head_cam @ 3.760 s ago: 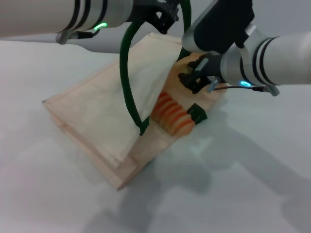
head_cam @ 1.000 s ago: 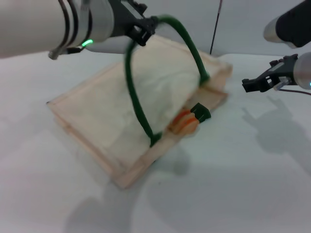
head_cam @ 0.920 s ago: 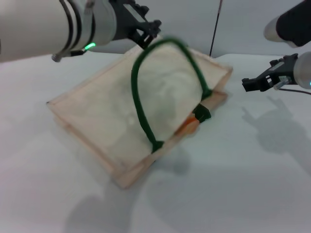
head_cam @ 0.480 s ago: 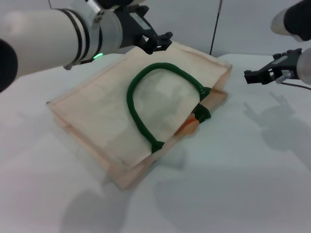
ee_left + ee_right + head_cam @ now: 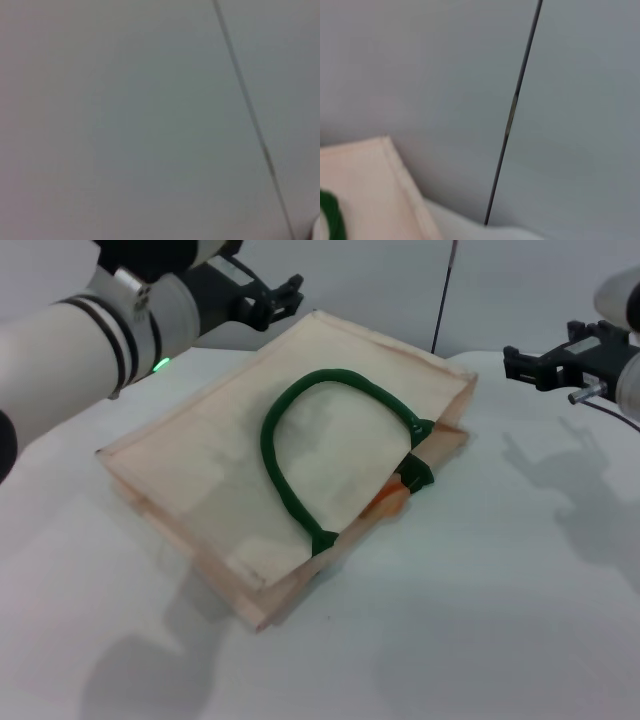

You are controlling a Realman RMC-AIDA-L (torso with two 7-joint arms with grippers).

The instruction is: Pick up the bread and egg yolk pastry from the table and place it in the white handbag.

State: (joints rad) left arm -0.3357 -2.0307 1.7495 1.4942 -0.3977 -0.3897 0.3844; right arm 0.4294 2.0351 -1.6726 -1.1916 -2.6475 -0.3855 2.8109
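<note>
Bread [image 5: 392, 500] peeks orange from the flat white handbag [image 5: 220, 460] (packing looks finished); left gripper [image 5: 268, 298] and right gripper [image 5: 540, 362] hang above, fingers open, empty.

White handbag lying flat on the table, bread tucked inside.

We see the white handbag [image 5: 220, 470], cream fabric, lying flat toward the table's far edge, its dark green rope handle [image 5: 290, 440] looped across its top face. At its open mouth an orange sliver of the bread [image 5: 388, 502] peeks out; the egg yolk pastry is hidden from us.
</note>
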